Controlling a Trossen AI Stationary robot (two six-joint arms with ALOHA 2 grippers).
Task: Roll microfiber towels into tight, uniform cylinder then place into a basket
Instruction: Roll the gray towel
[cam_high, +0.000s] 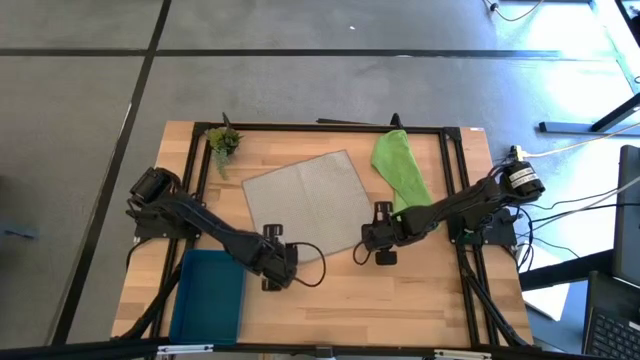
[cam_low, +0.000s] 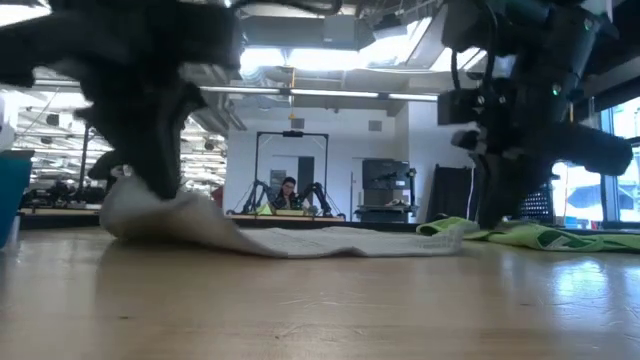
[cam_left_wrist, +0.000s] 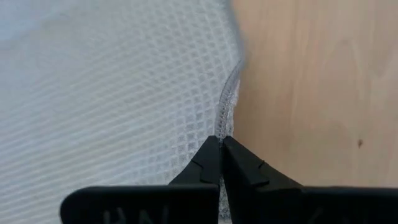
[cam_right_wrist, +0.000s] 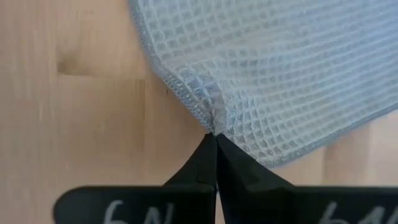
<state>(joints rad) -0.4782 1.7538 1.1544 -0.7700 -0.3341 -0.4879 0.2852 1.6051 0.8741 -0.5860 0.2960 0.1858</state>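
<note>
Table (cam_high: 400, 290) holds green towel (cam_high: 398, 167), plant sprig (cam_high: 223, 141), basket (cam_high: 208, 297).

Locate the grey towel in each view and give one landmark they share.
High: grey towel at table centre, flat.
Low: spread low across the middle, left end lifted.
Left wrist: fills the left side.
Right wrist: upper right.
Landmark: the green towel, beside it in high and low.

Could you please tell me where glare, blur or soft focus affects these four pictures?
High view: bright bluish glare washes the floor at upper right. Low view: both arms are dark, blurred silhouettes against bright ceiling lights; the grey towel stays fairly sharp. Left wrist view: the left gripper and nearby weave are crisp, the far weave softens. Right wrist view: evenly lit, with the right gripper sharp at the towel's hem.
</note>
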